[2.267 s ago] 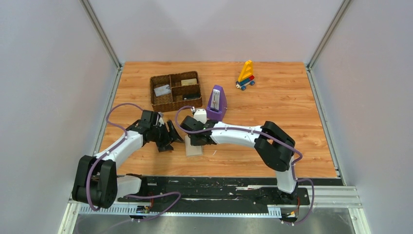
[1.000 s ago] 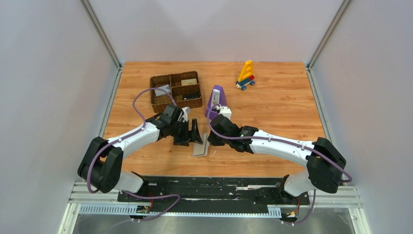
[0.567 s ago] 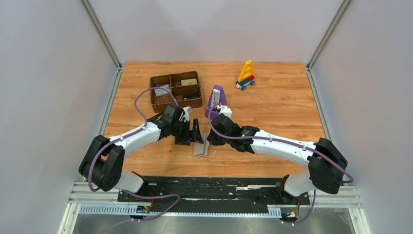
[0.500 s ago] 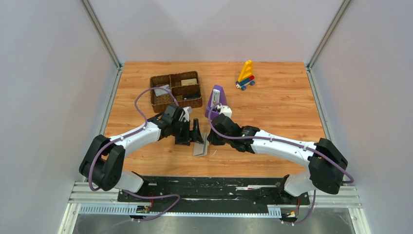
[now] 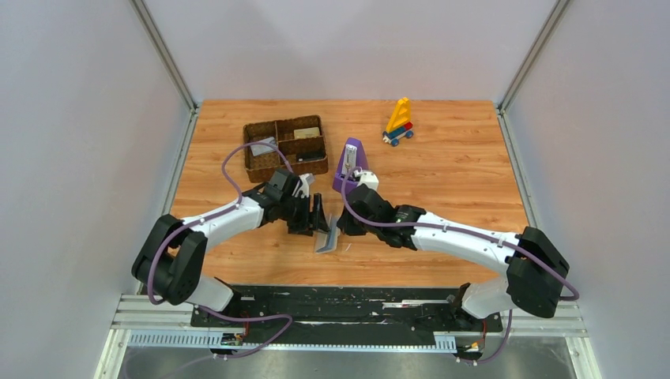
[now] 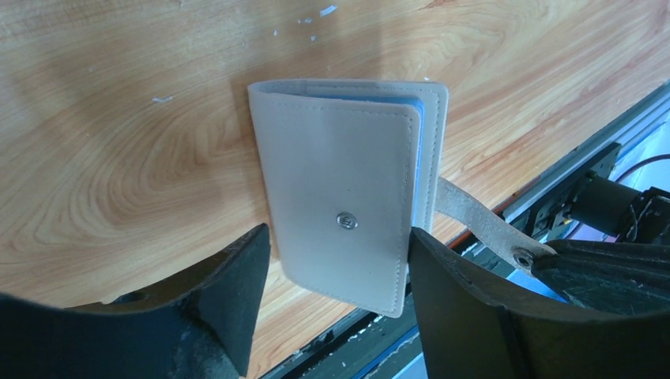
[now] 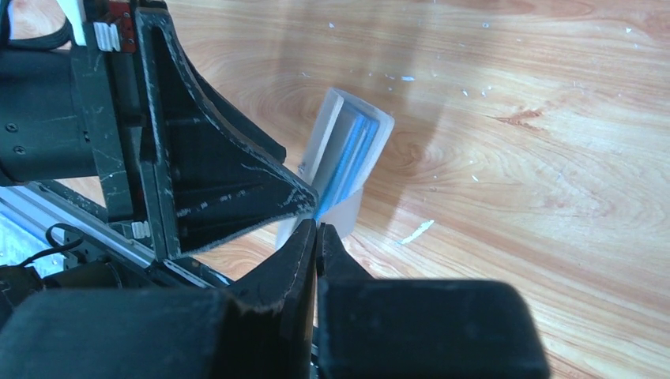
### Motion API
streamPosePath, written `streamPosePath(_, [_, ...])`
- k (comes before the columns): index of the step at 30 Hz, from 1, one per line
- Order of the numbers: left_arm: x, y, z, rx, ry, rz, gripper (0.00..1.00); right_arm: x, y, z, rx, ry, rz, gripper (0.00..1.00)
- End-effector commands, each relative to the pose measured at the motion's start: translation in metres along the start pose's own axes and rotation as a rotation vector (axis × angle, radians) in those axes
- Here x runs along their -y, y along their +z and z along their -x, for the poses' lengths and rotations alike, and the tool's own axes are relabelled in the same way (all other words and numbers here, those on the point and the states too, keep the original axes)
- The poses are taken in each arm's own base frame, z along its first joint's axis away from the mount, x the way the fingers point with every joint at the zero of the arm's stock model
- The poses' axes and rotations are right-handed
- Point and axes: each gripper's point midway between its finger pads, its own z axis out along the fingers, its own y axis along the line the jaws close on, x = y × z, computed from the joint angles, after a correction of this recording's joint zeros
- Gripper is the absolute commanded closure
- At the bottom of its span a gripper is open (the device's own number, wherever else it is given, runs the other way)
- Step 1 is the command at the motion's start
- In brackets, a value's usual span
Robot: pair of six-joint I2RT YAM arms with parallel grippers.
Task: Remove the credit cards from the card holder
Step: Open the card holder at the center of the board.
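Cream card holder (image 6: 340, 158), folded shut, blue slots at its edge, near the front edge of the table (image 6: 118, 118), my left gripper (image 6: 336, 237) gaping astride it, my right gripper (image 7: 316, 229) pinched shut on its strap (image 6: 482, 225).

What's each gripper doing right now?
Left gripper: jaws either side of the card holder; gripped or not, cannot tell.
Right gripper: shut on the strap of the card holder.

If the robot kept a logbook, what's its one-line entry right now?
left gripper: open, straddling card holder | right gripper: shut on strap | card holder: folded, strap unsnapped, standing on edge on table
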Motion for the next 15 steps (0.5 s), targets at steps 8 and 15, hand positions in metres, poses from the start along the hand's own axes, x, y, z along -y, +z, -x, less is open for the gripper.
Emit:
streamPosePath(8, [0.001,-0.006,0.013,0.044,0.040,0.043,0.63,0.021,-0.006,0.010,0.052,0.046,-0.013,1.00])
streamPosePath(15, [-0.008,-0.017,0.014,0.064,0.050,0.108,0.73,0.059,-0.008,0.007,0.043,0.086,-0.064,1.00])
